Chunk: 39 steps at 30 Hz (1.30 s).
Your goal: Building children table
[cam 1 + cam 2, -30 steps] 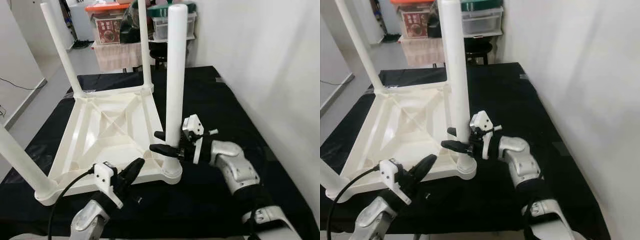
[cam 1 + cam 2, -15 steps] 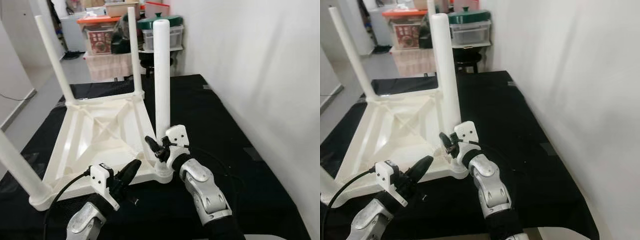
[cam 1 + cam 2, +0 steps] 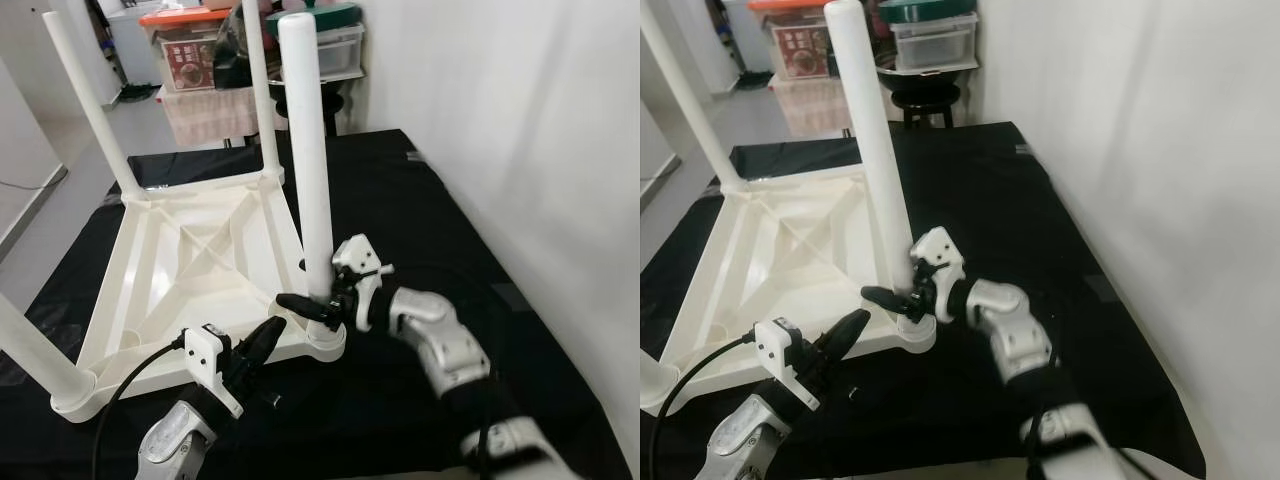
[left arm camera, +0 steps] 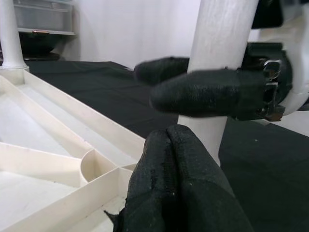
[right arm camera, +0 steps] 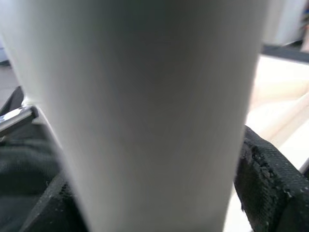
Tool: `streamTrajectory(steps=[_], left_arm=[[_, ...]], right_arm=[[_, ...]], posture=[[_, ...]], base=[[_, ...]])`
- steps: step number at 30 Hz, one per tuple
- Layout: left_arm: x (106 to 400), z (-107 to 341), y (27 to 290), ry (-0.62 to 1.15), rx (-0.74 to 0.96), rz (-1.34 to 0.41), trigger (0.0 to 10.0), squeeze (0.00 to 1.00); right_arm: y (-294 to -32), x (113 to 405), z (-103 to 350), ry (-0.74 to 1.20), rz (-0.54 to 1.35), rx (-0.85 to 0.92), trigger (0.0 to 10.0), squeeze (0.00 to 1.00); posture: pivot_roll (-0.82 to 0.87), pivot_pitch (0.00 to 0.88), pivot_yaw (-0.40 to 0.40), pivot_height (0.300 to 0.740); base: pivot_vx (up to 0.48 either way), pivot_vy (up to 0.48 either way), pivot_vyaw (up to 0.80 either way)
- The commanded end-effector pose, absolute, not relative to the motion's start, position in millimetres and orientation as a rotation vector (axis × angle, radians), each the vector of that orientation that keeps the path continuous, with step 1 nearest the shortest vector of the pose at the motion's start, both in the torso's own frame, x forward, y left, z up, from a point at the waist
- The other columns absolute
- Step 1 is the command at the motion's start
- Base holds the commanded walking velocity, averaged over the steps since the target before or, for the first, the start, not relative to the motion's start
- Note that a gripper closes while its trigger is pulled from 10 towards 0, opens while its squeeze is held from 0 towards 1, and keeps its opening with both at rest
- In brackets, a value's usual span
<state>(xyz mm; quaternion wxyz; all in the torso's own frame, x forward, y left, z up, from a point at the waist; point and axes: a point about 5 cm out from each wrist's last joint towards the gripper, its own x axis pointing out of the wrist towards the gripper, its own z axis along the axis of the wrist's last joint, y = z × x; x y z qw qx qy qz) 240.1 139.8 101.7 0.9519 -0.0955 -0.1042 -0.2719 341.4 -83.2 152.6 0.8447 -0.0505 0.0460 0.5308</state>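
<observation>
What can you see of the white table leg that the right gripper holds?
The table leg is a plain white round tube, plastic by its look, with a closed top. It stands upright in the near right corner socket of the upturned tabletop. The right gripper clasps it low down, one black finger on each side.

Black cloth-covered work surface [image 3: 420, 200], white table on top.
The upside-down white plastic children's table [image 3: 200, 270] rests tabletop-down on it, 4 legs pointing up.
</observation>
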Motion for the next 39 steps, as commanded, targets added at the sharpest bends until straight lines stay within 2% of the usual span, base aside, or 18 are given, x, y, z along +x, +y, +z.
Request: streamTrajectory(steps=[1,7,8,9,10,17,22,25,27,28,29,30,33,37,38,39], left_arm=[[241,100,139,-0.203,-0.189,-0.548,10.0,0.0],[241,100,138,-0.202,-0.188,-0.548,10.0,0.0],[241,100,138,-0.202,-0.189,-0.549,10.0,0.0],[241,100,138,-0.202,-0.189,-0.549,10.0,0.0],[241,100,138,-0.202,-0.19,-0.549,10.0,0.0],[241,100,138,-0.199,-0.192,-0.551,10.0,0.0],[240,99,138,-0.197,-0.193,-0.55,10.0,0.0],[240,99,139,-0.198,-0.193,-0.548,10.0,0.0],[237,100,141,-0.201,-0.191,-0.546,10.0,0.0],[237,100,141,-0.201,-0.191,-0.546,10.0,0.0],[236,101,141,-0.202,-0.19,-0.545,10.0,0.0],[236,101,142,-0.202,-0.189,-0.545,10.0,0.0],[237,101,143,-0.196,-0.181,-0.548,10.0,0.0],[239,100,143,-0.191,-0.189,-0.554,10.0,0.0],[239,100,142,-0.191,-0.189,-0.555,10.0,0.0],[239,100,142,-0.191,-0.189,-0.555,10.0,0.0]], right_arm=[[-86,346,152,0.107,1.147,-0.099,10.0,0.0],[-93,352,152,0.128,1.162,-0.09,10.0,0.0],[-96,353,152,0.131,1.172,-0.08,2.9,0.0],[-96,353,152,0.131,1.172,-0.08,2.9,0.0],[-99,353,151,0.135,1.197,-0.064,0.0,0.0],[-106,354,151,0.13,1.262,-0.041,0.0,0.0],[-109,354,149,0.122,1.234,-0.042,0.0,0.0],[-117,354,144,0.129,1.133,-0.059,0.0,0.0],[-121,354,118,0.154,0.521,-0.061,0.0,0.0],[-121,354,118,0.154,0.521,-0.061,0.0,0.0],[-117,341,104,0.192,0.382,-0.051,0.0,0.0],[-111,329,96,0.211,0.339,-0.036,0.0,0.0],[-66,307,89,0.213,0.512,0.0,0.0,0.0],[-53,308,89,0.206,0.564,-0.007,0.0,0.0],[-51,309,89,0.209,0.58,-0.005,2.9,0.0],[-51,309,89,0.209,0.58,-0.005,2.9,0.0]], posture=[[0.05,0.0,0.018,0.74],[0.05,0.0,0.015,0.74],[0.05,0.0,0.015,0.74],[0.05,0.0,0.015,0.74],[0.05,0.0,0.014,0.74],[0.05,0.0,0.022,0.74],[0.04,0.0,0.024,0.74],[0.04,0.0,0.025,0.74],[0.03,0.0,0.012,0.74],[0.03,0.0,0.012,0.74],[0.04,0.0,0.019,0.74],[0.04,0.0,0.023,0.74],[0.03,0.0,0.035,0.74],[0.03,0.0,0.031,0.74],[0.04,0.0,0.027,0.74],[0.04,0.0,0.027,0.74]], base=[[0.0,0.0,0.0],[0.0,0.0,0.0],[0.0,0.0,0.0],[0.0,0.0,0.0],[0.0,0.0,0.0],[0.0,0.0,0.0],[0.0,0.0,0.0],[0.0,0.0,0.0],[0.0,0.0,0.0],[0.0,0.0,0.0],[0.0,0.0,0.0],[0.0,0.0,0.0],[0.0,0.0,0.0],[0.0,0.0,0.0],[0.0,0.0,0.0],[0.0,0.0,0.0]])
